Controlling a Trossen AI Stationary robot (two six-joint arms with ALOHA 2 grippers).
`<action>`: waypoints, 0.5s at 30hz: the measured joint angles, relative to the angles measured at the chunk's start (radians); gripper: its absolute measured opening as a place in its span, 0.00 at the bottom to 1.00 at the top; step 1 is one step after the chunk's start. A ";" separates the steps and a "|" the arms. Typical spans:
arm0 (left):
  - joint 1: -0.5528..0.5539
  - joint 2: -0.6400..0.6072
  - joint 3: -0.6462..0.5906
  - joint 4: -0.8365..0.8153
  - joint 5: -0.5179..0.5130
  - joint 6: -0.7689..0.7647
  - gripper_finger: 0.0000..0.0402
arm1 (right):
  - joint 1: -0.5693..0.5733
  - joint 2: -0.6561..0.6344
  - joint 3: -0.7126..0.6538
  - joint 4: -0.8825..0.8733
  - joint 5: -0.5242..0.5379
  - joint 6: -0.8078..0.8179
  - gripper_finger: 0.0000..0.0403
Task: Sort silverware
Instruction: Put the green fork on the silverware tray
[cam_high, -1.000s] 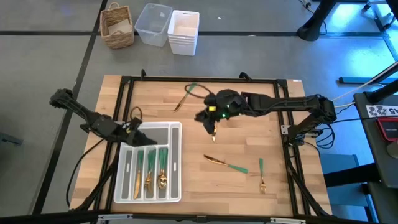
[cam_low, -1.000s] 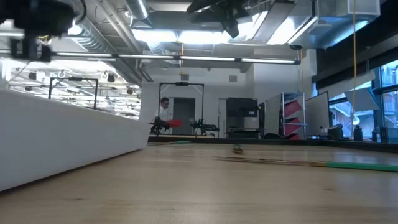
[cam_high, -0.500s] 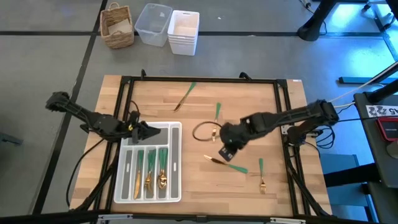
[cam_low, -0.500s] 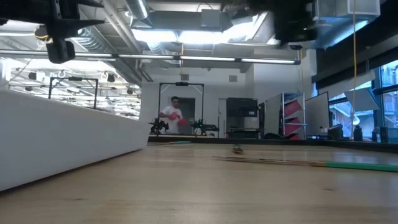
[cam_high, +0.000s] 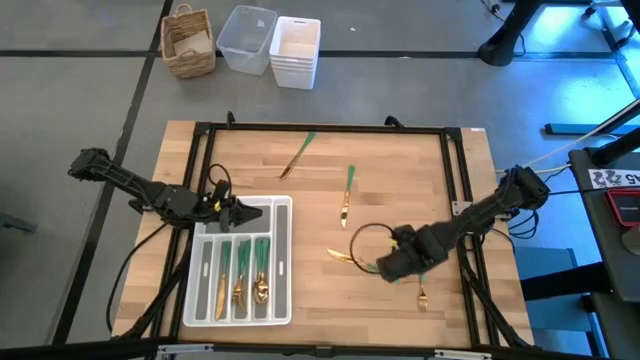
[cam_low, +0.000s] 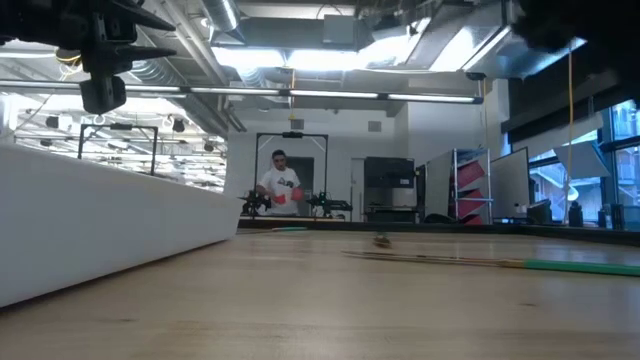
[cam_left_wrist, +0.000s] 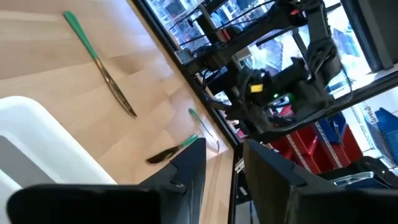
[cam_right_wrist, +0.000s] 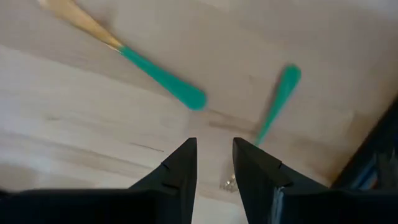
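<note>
Four pieces of silverware lie flat on the wooden table: a knife at the far side, a piece at mid-table, a knife and a fork near the right. Several more lie in the white tray. My right gripper points down, open, above the table between the near knife's green handle and the fork's handle, touching neither. My left gripper hangs open and nearly level over the tray's far end, nothing between its fingers.
A black frame borders the table. A wicker basket, a clear bin and a white stack stand on the floor beyond the far edge. A person stands in the room behind.
My right gripper has swung from mid-table toward the near right corner, sinking and tipping until it points down over the near knife's handle and the fork. Its fingers have kept their gap. No silverware has moved.
</note>
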 joint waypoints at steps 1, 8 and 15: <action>0.000 0.000 0.000 0.000 0.000 0.000 0.25 | 0.020 0.000 -0.020 0.007 -0.019 0.039 0.26; 0.000 0.000 0.000 -0.003 0.000 0.003 0.25 | 0.151 0.000 -0.164 0.213 -0.066 0.229 0.26; 0.000 0.000 0.000 -0.004 0.000 0.003 0.25 | 0.228 -0.001 -0.258 0.293 -0.059 0.367 0.26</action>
